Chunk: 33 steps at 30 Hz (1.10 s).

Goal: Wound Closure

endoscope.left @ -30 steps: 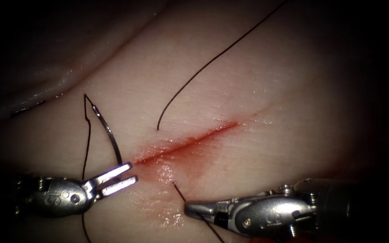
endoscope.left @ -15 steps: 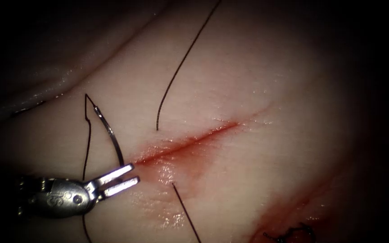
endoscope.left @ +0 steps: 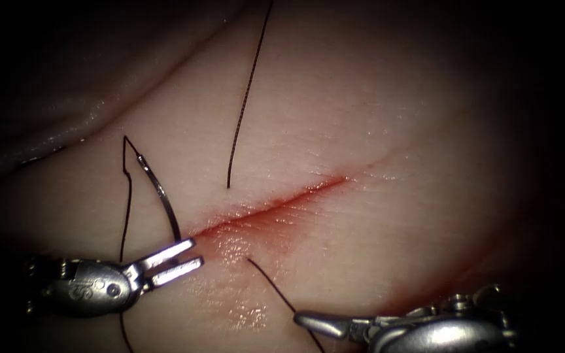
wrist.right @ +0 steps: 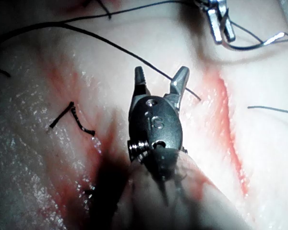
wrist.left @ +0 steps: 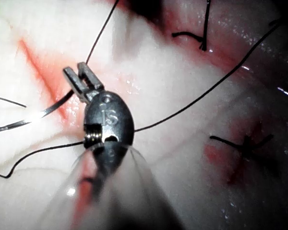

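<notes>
Short dark stitches, seemingly knotted, lie apart.

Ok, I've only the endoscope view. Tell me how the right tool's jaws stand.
Observer: In the right wrist view the right tool has its jaws wide open, holding nothing.
Operator: Say where the thread lies there.
Observer: The thread runs just beyond the jaws, ungripped.
Operator: Report other stitches.
Observer: The left wrist view shows a stitch with cut ends beyond the left tool, which holds the needle, out of the tissue, near its end away from the thread.
</notes>
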### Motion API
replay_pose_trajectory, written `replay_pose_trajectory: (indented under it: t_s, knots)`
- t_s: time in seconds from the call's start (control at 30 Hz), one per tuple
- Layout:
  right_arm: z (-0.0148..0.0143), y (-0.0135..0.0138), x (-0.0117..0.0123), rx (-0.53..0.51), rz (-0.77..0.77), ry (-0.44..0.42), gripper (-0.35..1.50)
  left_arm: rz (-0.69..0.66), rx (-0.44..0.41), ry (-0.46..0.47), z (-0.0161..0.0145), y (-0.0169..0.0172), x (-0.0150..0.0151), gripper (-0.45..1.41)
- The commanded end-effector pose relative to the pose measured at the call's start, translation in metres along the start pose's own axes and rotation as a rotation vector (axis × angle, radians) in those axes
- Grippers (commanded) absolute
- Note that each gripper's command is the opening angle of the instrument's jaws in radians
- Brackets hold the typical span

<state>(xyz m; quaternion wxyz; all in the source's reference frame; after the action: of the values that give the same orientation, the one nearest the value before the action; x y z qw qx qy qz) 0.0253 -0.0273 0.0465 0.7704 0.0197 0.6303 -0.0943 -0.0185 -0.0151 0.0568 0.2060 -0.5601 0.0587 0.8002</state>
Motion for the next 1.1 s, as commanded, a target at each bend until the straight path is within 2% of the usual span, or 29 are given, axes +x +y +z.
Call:
replay_pose_trajectory:
  t_s: [0.03, 0.1, 0.33, 0.5, 0.57, 0.67, 0.7, 0.73, 0.8, 0.93, 1.1]
  knots:
    - [0.0018, 0.0000, -0.0012, -0.005, -0.004, -0.003, 1.18, -0.002, -0.002, -0.001, 0.0004, 0.0007, -0.0005, -0.45]
    - [0.0029, 0.0001, -0.0021, -0.013, -0.011, -0.011, 1.23, -0.002, -0.002, -0.001, 0.0004, 0.0007, -0.0005, -0.45]
    - [0.0059, 0.0009, -0.0053, -0.039, -0.028, -0.036, 1.23, -0.007, -0.002, 0.000, 0.0004, 0.0007, -0.0006, -0.45]
    - [0.0068, 0.0017, -0.0077, -0.048, -0.029, -0.050, 1.03, -0.007, -0.004, 0.001, 0.0005, 0.0008, -0.0006, -0.45]
    - [0.0067, 0.0020, -0.0090, -0.056, -0.013, -0.051, 0.99, -0.007, -0.003, 0.001, 0.0005, 0.0008, -0.0006, -0.45]
    - [0.0064, 0.0021, -0.0096, -0.061, 0.001, -0.047, 0.94, -0.007, -0.003, 0.001, 0.0005, 0.0008, -0.0006, -0.45]
    - [0.0063, 0.0020, -0.0097, -0.064, 0.001, -0.042, 0.83, -0.007, -0.003, 0.001, 0.0005, 0.0008, -0.0006, -0.45]
    - [0.0062, 0.0020, -0.0096, -0.067, 0.000, -0.037, 0.62, -0.007, -0.003, 0.001, 0.0005, 0.0008, -0.0006, -0.45]
    - [0.0058, 0.0014, -0.0094, -0.035, -0.004, -0.027, -0.35, -0.007, -0.003, 0.001, 0.0005, 0.0008, -0.0006, -0.45]
    - [0.0053, 0.0010, -0.0085, -0.013, 0.002, -0.038, -0.35, -0.006, -0.006, 0.003, 0.0006, 0.0008, -0.0006, -0.45]
    - [0.0042, 0.0003, -0.0052, 0.008, 0.013, -0.019, -0.35, -0.006, -0.006, 0.003, 0.0006, 0.0008, -0.0006, -0.45]
